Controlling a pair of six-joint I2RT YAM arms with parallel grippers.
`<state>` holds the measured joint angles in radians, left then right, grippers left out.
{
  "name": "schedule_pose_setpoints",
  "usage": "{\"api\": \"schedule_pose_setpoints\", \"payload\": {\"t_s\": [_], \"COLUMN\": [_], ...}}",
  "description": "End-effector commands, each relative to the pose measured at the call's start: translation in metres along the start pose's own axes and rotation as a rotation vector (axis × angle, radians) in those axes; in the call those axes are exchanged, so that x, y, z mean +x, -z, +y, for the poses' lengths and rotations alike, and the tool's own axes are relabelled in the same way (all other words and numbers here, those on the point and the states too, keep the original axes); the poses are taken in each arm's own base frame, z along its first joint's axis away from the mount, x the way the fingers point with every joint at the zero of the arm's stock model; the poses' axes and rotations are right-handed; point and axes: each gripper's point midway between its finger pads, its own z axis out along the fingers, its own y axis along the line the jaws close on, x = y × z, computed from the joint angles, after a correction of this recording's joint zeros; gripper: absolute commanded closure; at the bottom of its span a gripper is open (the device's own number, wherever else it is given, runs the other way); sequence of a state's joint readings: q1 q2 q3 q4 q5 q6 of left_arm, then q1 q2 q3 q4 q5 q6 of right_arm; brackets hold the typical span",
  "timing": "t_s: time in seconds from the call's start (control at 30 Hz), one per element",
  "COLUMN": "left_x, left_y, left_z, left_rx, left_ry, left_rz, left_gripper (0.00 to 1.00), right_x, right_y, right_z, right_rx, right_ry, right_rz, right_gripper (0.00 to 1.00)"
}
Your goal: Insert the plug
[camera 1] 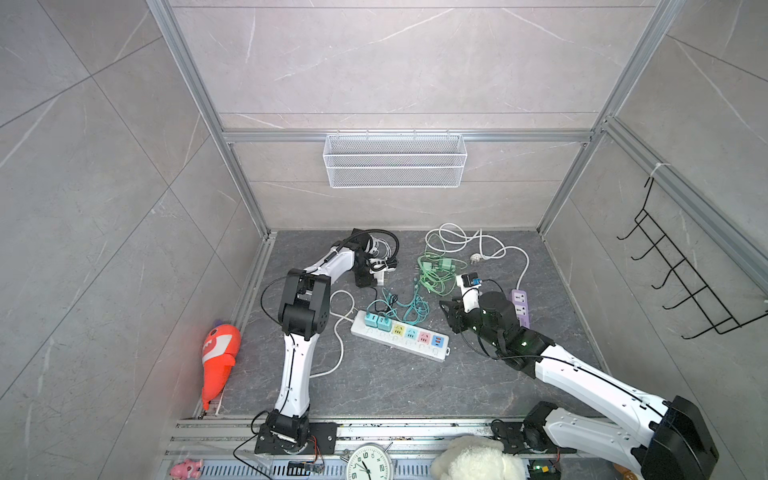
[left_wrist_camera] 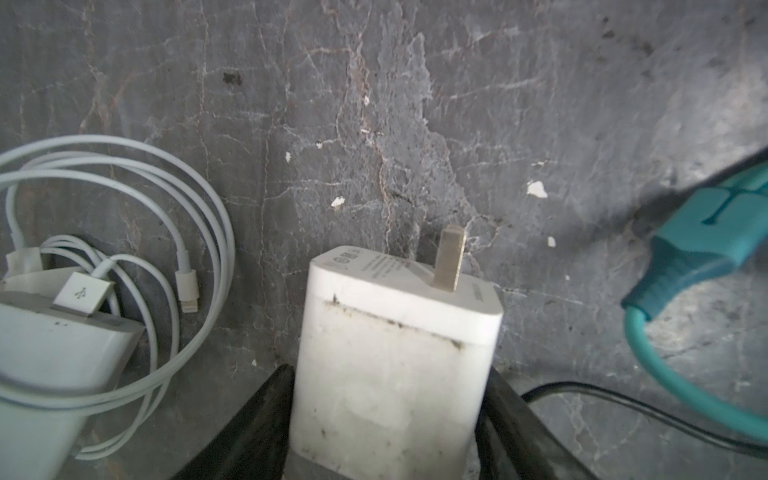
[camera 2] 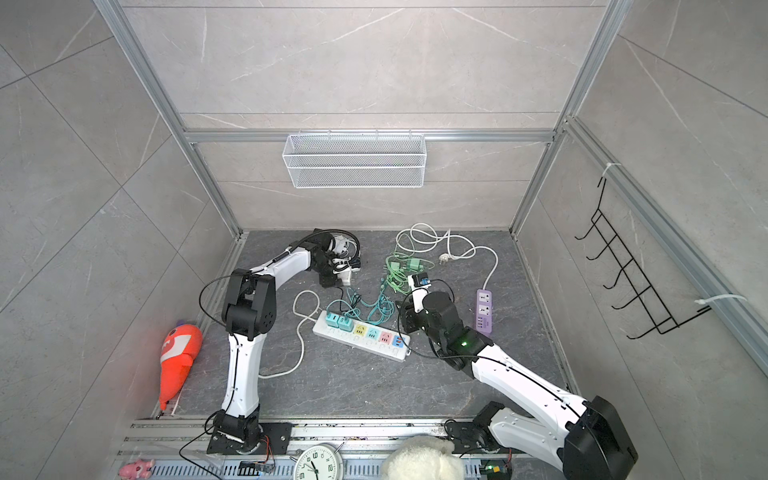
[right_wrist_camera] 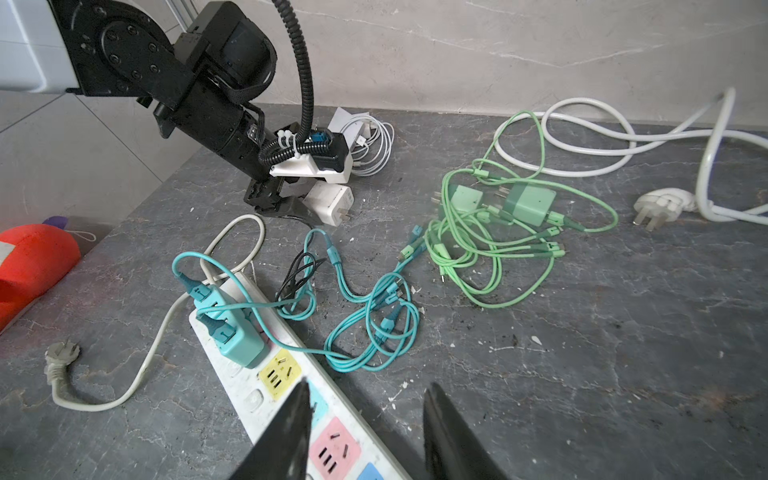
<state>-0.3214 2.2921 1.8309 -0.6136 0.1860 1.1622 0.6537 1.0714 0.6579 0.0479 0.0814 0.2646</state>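
Being gripped by its two sides: the white plug (left_wrist_camera: 395,332), with the black fingers (left_wrist_camera: 266,407) of the left gripper (left_wrist_camera: 390,372) closing on it. Shows one flat metal prong (left_wrist_camera: 449,257) pointing away from the wrist camera, over the dark stone tabletop (left_wrist_camera: 415,104); cannot tell whether lifted or resting. Appears near the middle of the frame in both top views, as a small white plug (camera 1: 380,277) under the left arm's wrist.

Just beside it, toward the back wall: a second white charger (left_wrist_camera: 50,353) with a coiled white USB cable (left_wrist_camera: 81,293). Near it on the other side: a teal cable connector (left_wrist_camera: 706,241).

Below the plug in the top views, slightly lower than centre: the white power strip (camera 1: 415,349), lying at a slant, with two teal adapters (camera 1: 377,322) plugged in at its left end and coloured sockets free along the rest.

Above the strip's pink socket (right_wrist_camera: 334,449): the right gripper (right_wrist_camera: 369,386), fingers spread apart, nothing between them.

Further right of centre: a tangle of green chargers and cables (camera 1: 440,270), then a purple strip (camera 1: 520,307). At the lower left: an orange plush toy (camera 1: 220,353)
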Motion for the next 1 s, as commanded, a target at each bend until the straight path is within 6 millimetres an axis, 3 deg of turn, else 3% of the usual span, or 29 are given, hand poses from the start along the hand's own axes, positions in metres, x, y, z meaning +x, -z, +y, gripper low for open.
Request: {"api": "schedule_pose_setpoints", "payload": {"t_s": [0.0,0.2,0.53,0.73,0.97], "left_x": [0.006,0.001,-0.032,-0.066,-0.118], "left_y": [-0.009,-0.01,0.001,0.034,0.109], "left_z": [-0.02,-0.022,-0.012,0.003,0.019], "left_rx": [0.078,0.077,0.062,-0.01,-0.134], "left_ry": [0.032,0.114,0.28,0.362,0.427], "left_rz": [0.038,0.036,-0.113,-0.313,-0.646], "left_gripper": [0.41,0.53,0.61,0.64,0.65], "right_x": [0.0,0.004,0.007,-0.007,-0.036], "right_y": [-0.001,-0.005,-0.003,0.009,0.016], "right_z": [-0.001,-0.009,-0.015,-0.023,-0.027], "right_rx": [0.0,0.05,0.082,0.146,0.15], "right_ry": [0.013,-0.018,-0.049,-0.124,-0.221], "right_rz": [0.002,0.057,0.089,0.1,0.089], "right_gripper": [0.54,0.55,0.55,0.55,0.54]}}
